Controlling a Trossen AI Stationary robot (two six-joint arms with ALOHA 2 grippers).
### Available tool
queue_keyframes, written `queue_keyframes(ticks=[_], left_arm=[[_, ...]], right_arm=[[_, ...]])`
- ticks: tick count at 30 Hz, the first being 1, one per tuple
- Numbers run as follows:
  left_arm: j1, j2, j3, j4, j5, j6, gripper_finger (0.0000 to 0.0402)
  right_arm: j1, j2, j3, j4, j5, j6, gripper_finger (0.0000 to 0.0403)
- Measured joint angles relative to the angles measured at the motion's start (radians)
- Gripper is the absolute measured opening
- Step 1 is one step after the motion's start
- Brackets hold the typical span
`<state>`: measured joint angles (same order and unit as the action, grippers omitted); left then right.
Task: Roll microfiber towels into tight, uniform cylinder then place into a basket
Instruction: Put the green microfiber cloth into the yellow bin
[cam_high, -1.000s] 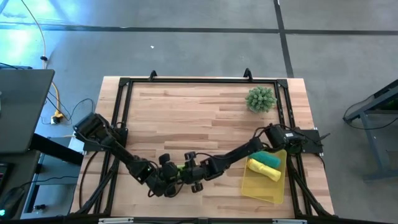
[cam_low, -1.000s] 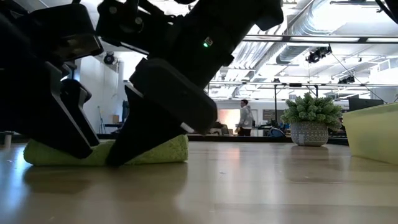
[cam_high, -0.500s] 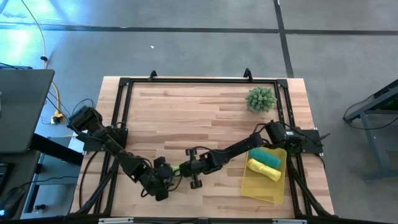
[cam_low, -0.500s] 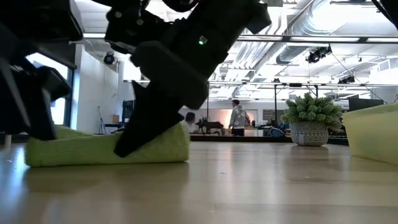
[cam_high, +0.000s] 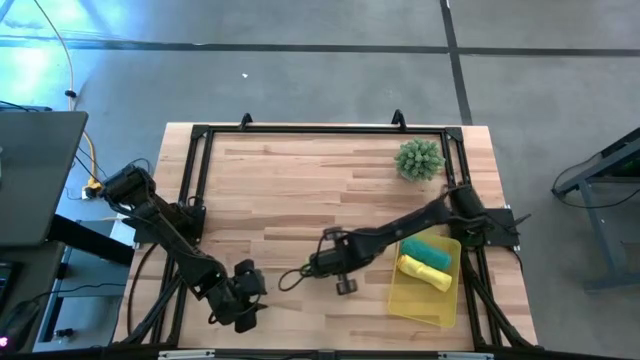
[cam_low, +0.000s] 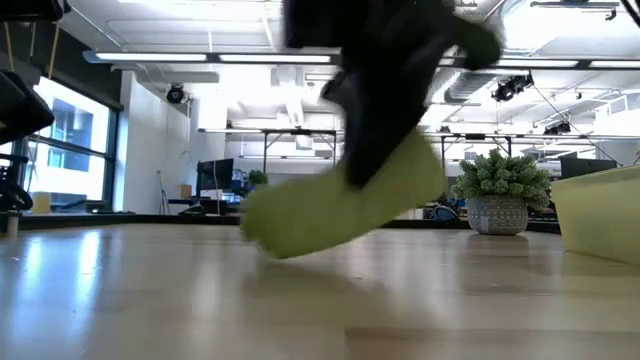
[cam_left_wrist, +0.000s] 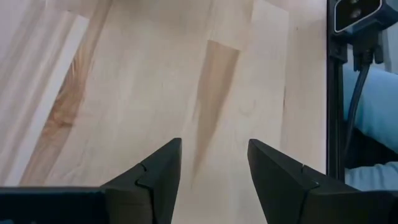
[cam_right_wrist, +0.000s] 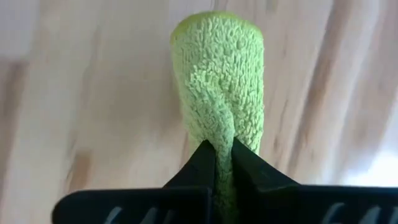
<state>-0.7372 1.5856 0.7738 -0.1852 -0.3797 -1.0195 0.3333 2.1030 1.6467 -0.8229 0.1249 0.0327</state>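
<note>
The right pincer (cam_right_wrist: 222, 163) is clamped tight around the middle of the rolled lime green towel (cam_right_wrist: 219, 81), its two dark fingers (cam_right_wrist: 199, 167) pinching the fuzzy cloth between them. In the low view the towel (cam_low: 335, 205) hangs tilted from that pincer, its lower end close to the counter (cam_low: 320, 300); whether it touches I cannot tell. From above, the right pincer (cam_high: 322, 262) sits beside the basket (cam_high: 415, 298), on the side facing the counter's middle. The basket holds the yellow towel (cam_high: 424, 272) and the teal towel (cam_high: 428, 253), both rolled, lying side by side. The left pincer (cam_left_wrist: 212, 163) stands with its fingers apart over bare wood, gripping nothing, well apart from the basket (cam_high: 240, 300).
</note>
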Motion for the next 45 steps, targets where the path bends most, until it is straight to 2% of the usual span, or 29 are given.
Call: queue_keyframes(ticks=[6,10,15,20,22,25,29,35,41,45], left_arm=[[-0.005,-0.001,0.0,0.0,-0.023,-0.002,0.0175],[-0.005,-0.001,0.0,0.001,-0.026,-0.003,0.0175],[-0.004,-0.002,0.001,0.002,-0.033,-0.002,0.0175],[-0.003,-0.002,0.001,0.002,-0.055,0.0,0.0175],[-0.003,-0.002,0.001,0.002,-0.062,0.0,0.0175],[-0.003,-0.002,0.002,0.002,-0.072,0.0,0.0175],[0.0,-0.002,0.002,0.002,-0.075,0.001,0.0175],[0.029,-0.002,0.002,0.002,-0.076,0.001,0.0175],[0.066,-0.002,0.002,0.001,-0.058,0.001,0.0175],[0.087,-0.002,0.002,-0.006,-0.03,0.001,0.0175]], right_arm=[[0.045,-0.146,0.001,-0.187,0.004,0.101,0.0003],[0.119,-0.242,0.004,-0.349,0.11,0.224,0.0004],[0.264,-0.334,0.005,-0.622,0.283,0.541,0.0004],[0.457,-0.344,-0.015,-0.74,0.357,0.835,0.0004],[0.529,-0.344,-0.071,-0.734,0.358,0.931,0.0004],[0.628,-0.342,-0.194,-0.709,0.305,1.097,0.0004],[0.725,-0.342,-0.353,-0.544,0.265,1.246,0.0004],[0.764,-0.342,-0.52,-0.272,0.229,1.261,0.0004],[0.761,-0.342,-0.624,-0.089,0.185,1.253,0.0005],[0.762,-0.347,-0.647,-0.041,0.17,1.262,0.0009]])
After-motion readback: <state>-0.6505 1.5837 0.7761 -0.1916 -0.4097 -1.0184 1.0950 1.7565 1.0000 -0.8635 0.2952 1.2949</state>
